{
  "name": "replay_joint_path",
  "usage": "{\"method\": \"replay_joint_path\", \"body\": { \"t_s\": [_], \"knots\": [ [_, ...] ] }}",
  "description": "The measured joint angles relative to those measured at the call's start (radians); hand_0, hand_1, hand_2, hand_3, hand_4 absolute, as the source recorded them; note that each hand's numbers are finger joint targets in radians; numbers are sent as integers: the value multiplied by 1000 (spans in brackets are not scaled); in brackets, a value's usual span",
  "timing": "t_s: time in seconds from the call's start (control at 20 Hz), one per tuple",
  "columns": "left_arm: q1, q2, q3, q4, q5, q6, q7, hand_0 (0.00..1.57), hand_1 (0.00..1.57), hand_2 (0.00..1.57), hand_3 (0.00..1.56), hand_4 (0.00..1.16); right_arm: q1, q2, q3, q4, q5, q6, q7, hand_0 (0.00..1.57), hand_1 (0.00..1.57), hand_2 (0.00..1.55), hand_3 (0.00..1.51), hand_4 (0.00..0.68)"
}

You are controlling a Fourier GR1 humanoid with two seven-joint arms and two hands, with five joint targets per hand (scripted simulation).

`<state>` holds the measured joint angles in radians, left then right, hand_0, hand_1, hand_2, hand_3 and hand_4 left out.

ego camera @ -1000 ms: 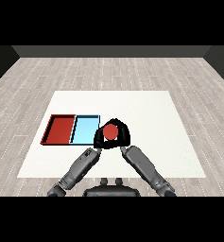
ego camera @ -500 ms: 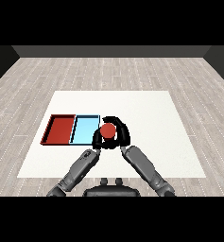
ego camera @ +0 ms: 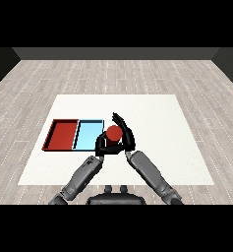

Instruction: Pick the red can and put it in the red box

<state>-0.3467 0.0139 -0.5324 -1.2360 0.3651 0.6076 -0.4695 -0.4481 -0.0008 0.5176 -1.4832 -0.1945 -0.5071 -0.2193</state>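
Observation:
The red can (ego camera: 113, 133) is held just right of the light blue tray (ego camera: 87, 135), near the table's middle. My right hand (ego camera: 126, 136) is opening to the right of the can and behind it. Under and left of the can sits my left hand (ego camera: 102, 146), its fingers wrapped against the can's lower side. The can's red top and part of its body show; the hands hide the rest. The red tray (ego camera: 61, 134) lies left of the blue one, with nothing in it.
The two trays lie side by side on the left half of the white table (ego camera: 157, 118). Grey wooden floor surrounds the table.
The can has stayed just right of the blue tray's right edge. The right hand's fingers stand higher behind the can.

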Motion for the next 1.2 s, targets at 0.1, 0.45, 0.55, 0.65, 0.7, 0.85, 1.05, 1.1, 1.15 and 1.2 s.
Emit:
{"method": "replay_joint_path", "body": {
  "t_s": [0.1,0.45,0.55,0.65,0.7,0.85,1.05,1.1,1.15,1.2],
  "knots": [
    [0,-2,3,-1,-9,1,-6,1571,1571,1571,1483,1135,12,0,12,0,-5,-12,-8,0,0,0,0,0],
    [-27,-8,23,1,-25,14,20,1571,1571,1571,1456,1132,85,-11,-22,-57,-8,37,-8,0,0,0,0,0],
    [-24,-10,33,-5,-36,21,23,1571,1571,1561,1460,1132,103,-25,-48,-105,-14,58,17,0,0,0,0,0],
    [-19,-10,47,-14,-52,15,32,1571,1571,1558,1467,1132,137,-40,-63,-159,-10,79,29,0,0,0,0,0],
    [-21,-5,54,-22,-59,13,46,1571,1571,1561,1465,1133,153,-54,-79,-189,-16,91,32,0,0,0,0,0],
    [-18,7,84,-21,-68,-8,40,1571,1571,1571,1472,1127,191,-87,-137,-240,-48,142,38,0,0,0,0,0],
    [-7,51,140,-48,-80,-28,55,1571,1571,1571,1480,1133,276,-120,-181,-337,-78,176,42,0,0,0,0,0],
    [-17,73,163,-54,-77,-36,69,1571,1571,1571,1479,1126,296,-136,-203,-348,-92,194,33,0,0,0,0,0],
    [-11,89,172,-77,-86,-32,86,1571,1571,1571,1487,1125,309,-144,-213,-355,-92,203,31,0,0,0,0,0],
    [-19,110,183,-88,-93,-28,110,1571,1571,1571,1482,1127,335,-160,-229,-371,-102,218,26,0,0,0,0,0]
  ]
}}
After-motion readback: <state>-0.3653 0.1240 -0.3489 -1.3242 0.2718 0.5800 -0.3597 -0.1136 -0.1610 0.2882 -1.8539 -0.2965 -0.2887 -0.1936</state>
